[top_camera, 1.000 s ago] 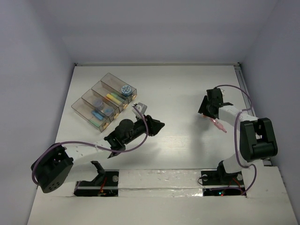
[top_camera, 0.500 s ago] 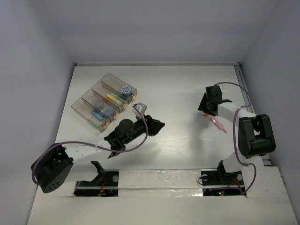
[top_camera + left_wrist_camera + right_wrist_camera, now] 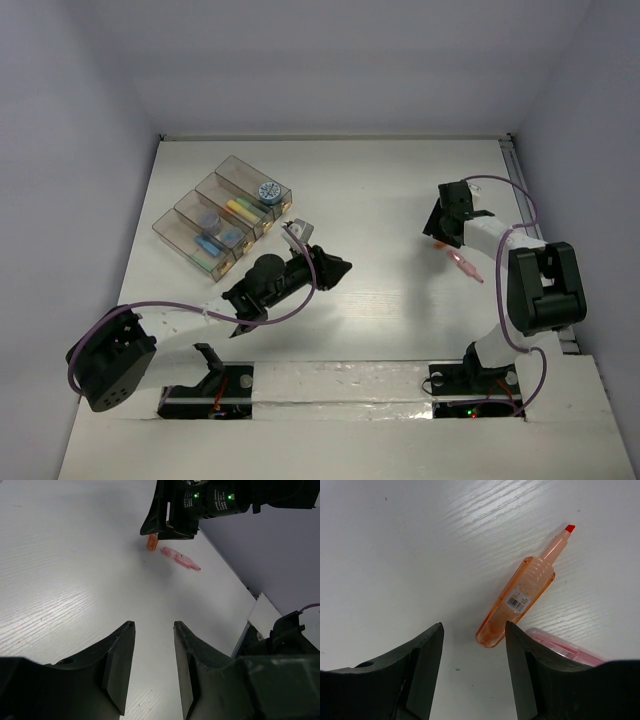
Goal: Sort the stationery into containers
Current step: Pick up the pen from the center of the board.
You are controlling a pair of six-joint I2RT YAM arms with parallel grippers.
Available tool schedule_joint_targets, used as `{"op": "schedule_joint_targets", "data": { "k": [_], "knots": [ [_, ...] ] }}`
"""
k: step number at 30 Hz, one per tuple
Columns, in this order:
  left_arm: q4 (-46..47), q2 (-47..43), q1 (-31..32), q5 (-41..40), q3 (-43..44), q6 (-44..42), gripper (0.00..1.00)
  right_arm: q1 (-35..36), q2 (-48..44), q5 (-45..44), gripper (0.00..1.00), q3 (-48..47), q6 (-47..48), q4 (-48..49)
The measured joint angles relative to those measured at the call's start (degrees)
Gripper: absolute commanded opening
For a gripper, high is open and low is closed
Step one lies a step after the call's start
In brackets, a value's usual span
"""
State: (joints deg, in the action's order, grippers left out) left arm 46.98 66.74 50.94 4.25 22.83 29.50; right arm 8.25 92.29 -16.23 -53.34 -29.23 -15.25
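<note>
The containers (image 3: 190,228), a row of clear smoky boxes at the far left, hold a round bluish roll (image 3: 268,190), a yellow pen (image 3: 240,208), blue pieces (image 3: 208,218) and a green pen (image 3: 205,258). An orange pen (image 3: 520,600) lies on the table at the right, its blunt end just ahead of my right gripper (image 3: 474,625), which is open and holds nothing. A pink pen (image 3: 560,647) lies beside it, partly hidden by the right finger. My left gripper (image 3: 154,624) hovers open and empty over mid-table, facing the pink pen (image 3: 180,559) and the orange pen (image 3: 151,542).
In the top view the pink pen (image 3: 468,268) lies close to the right arm's upper link (image 3: 540,285). My left gripper (image 3: 338,268) is right of the containers and my right gripper (image 3: 437,232) is near the right side. Walls enclose the white table (image 3: 380,180).
The right gripper has shifted slightly away from its base, over the orange pen. The left arm and the pens have not moved.
</note>
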Motion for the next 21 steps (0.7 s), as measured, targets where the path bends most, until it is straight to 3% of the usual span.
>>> {"op": "schedule_joint_targets", "data": {
  "k": [10,16,21],
  "knots": [
    [0.2,-0.3,0.0,0.2,0.0,0.4,0.33,0.0,1.6,-1.8,0.56,-0.1,-3.3,-2.4],
    [0.3,-0.8,0.0,0.3,0.0,0.6,0.33,0.0,4.4,-3.1,0.44,-1.1,-5.3,-2.4],
    [0.5,-1.0,0.0,0.3,-0.3,0.7,0.33,0.0,4.8,-3.6,0.27,-1.3,-5.7,-2.2]
  ]
}}
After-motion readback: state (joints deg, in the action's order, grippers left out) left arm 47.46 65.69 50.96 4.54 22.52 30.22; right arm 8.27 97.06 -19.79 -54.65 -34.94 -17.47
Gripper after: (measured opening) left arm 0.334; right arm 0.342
